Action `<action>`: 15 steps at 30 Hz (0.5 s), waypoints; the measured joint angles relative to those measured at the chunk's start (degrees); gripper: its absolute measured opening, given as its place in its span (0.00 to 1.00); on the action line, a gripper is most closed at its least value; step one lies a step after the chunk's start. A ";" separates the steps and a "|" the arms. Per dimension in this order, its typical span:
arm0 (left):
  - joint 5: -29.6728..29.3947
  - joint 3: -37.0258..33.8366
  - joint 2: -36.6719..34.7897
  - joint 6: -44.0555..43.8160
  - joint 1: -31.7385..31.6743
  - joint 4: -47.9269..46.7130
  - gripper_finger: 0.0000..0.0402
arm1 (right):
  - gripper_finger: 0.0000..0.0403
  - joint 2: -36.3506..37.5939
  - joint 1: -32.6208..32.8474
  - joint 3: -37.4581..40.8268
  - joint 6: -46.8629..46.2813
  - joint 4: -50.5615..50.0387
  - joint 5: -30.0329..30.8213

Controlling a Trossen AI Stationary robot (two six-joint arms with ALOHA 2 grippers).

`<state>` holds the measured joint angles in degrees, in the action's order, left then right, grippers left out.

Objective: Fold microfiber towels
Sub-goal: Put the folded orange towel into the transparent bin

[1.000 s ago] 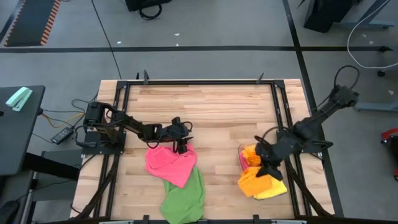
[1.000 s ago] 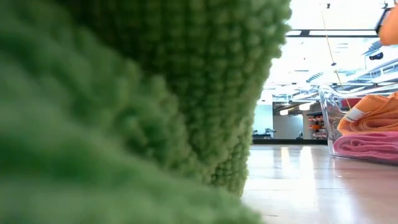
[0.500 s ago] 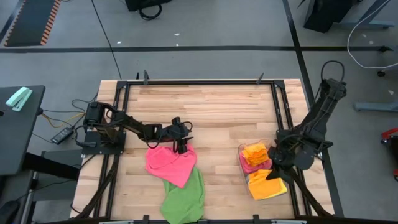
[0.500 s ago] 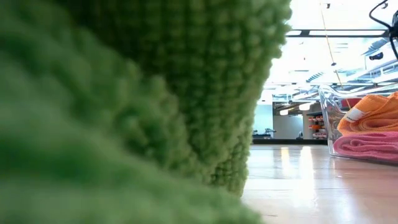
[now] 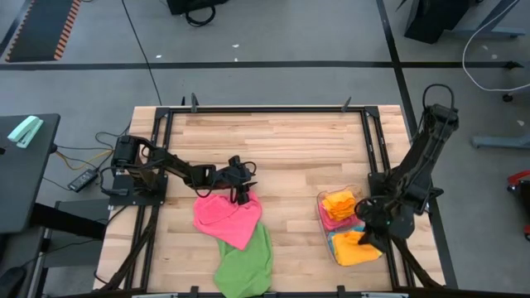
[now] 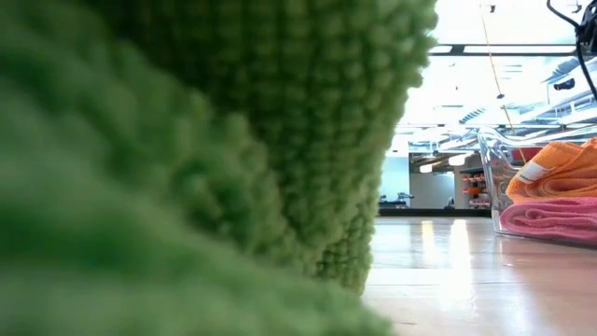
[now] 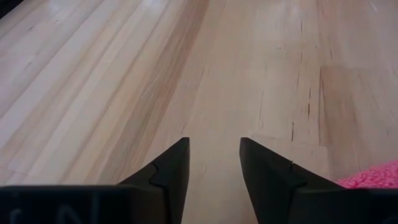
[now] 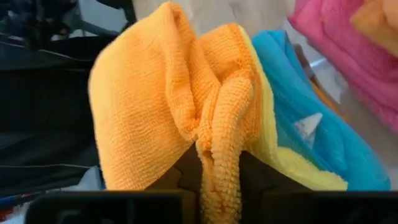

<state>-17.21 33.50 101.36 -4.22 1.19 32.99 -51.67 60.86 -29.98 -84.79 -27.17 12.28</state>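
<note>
The orange towel point(image 8: 161, 99) is limp, and we ease the right claw point(image 8: 217, 163) open on its bunched fold; left claw point(image 7: 214, 163) released over the counter point(image 7: 124, 74).

Both my arms are dark, almost black, built of slim jointed links. My left arm point(image 5: 170, 170) grows from a blocky black base at the worktop's 9 o'clock edge, with thin cables trailing off beside it. My right arm point(image 5: 418, 161) has a black cable looped above its upper joint. Each ends in a two-fingered claw. The left claw point(image 7: 213, 165) has matte black fingers point(image 7: 171, 171), wedge-shaped and tapering to blunt tips, each with a small notch stepped into its outer edge. Faint pale lettering marks the housing below them. The right claw point(image 8: 219, 177) has the same dark fingers.
</note>
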 joint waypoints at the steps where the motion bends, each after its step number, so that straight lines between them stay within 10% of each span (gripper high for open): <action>1: 0.00 0.00 -0.01 0.16 0.00 0.00 0.37 | 0.17 -0.36 0.05 0.00 -0.83 -0.24 -0.23; 15: 0.00 0.00 0.00 -0.03 0.00 -0.04 0.38 | 0.52 -2.64 -2.65 -2.51 -8.87 -5.09 -11.09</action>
<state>-17.21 33.50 101.36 -4.25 1.19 32.95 -54.30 58.22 -32.48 -93.65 -32.26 1.19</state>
